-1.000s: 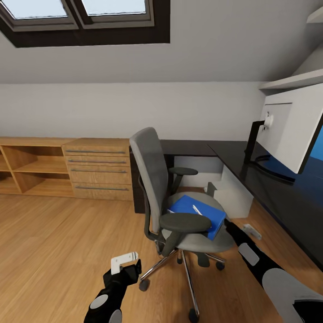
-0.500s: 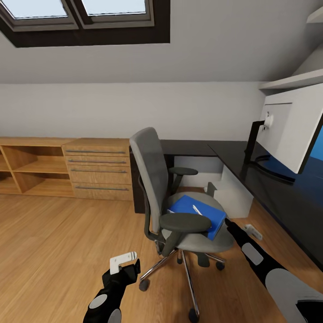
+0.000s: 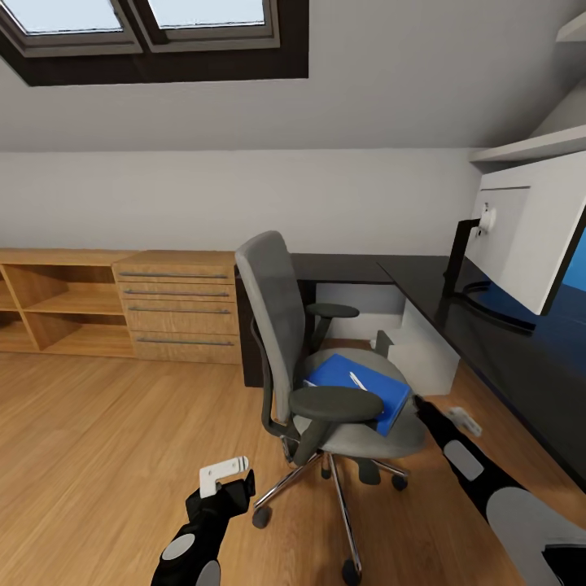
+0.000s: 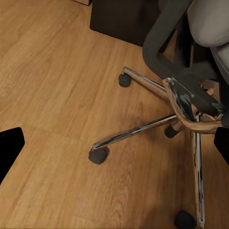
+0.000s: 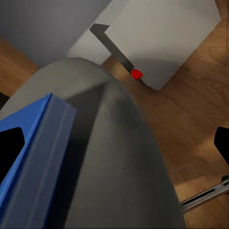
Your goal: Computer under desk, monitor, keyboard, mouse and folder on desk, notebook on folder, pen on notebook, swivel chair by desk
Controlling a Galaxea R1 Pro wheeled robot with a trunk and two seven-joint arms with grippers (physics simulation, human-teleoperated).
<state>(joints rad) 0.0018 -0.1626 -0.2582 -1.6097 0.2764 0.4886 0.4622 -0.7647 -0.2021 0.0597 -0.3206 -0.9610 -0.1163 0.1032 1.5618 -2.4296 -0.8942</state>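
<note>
The near dark armrest is covering part of the flat bright blue folder [image 3: 358, 389] on my chair seat. The picture's right edge is cutting off the wide white-backed monitor [image 3: 533, 244]. My right claw [image 3: 464, 420] is looking too small to judge its jaws.

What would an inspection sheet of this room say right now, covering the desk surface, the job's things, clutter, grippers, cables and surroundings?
Surface: the desk is glossy black and carries the monitor on its stand.
Job's things: the folder lies on the seat of the swivel chair, with the pen on top of it; the computer stands under the desk, red light showing.
Clutter: nothing seen.
Grippers: the left gripper hangs low over the wood floor, holding nothing; the right gripper is between chair and desk, near the folder's edge, open and empty.
Cables: nothing seen.
Surroundings: light-wood shelf unit against the wall, skylights above.
</note>
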